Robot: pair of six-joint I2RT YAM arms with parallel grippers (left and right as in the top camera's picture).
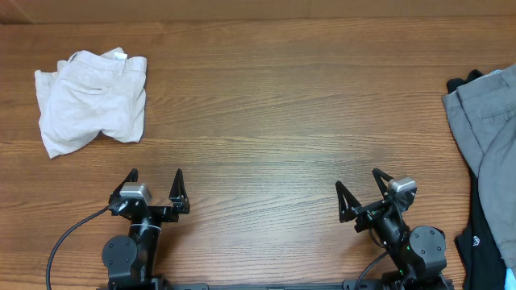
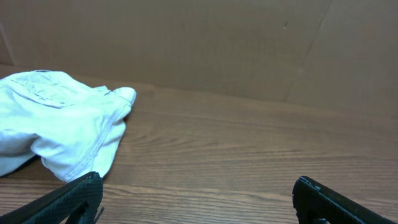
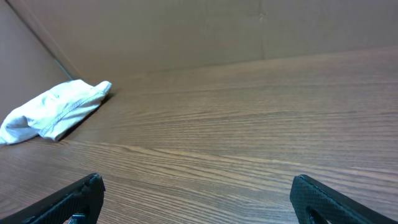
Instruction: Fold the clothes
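My fingers [image 2: 68, 198] gape empty on left gripper [image 1: 156, 176] and right gripper [image 1: 357, 179]; I'd reach ahead-left, pinching the cream shorts [image 1: 93, 101] by an edge.

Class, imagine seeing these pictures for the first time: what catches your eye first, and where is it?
The crumpled cream shorts stand out pale against the dark wooden table, at its far left. At the right edge a grey garment and a black garment lie heaped together. Along the near edge the left gripper and right gripper stand open and empty.
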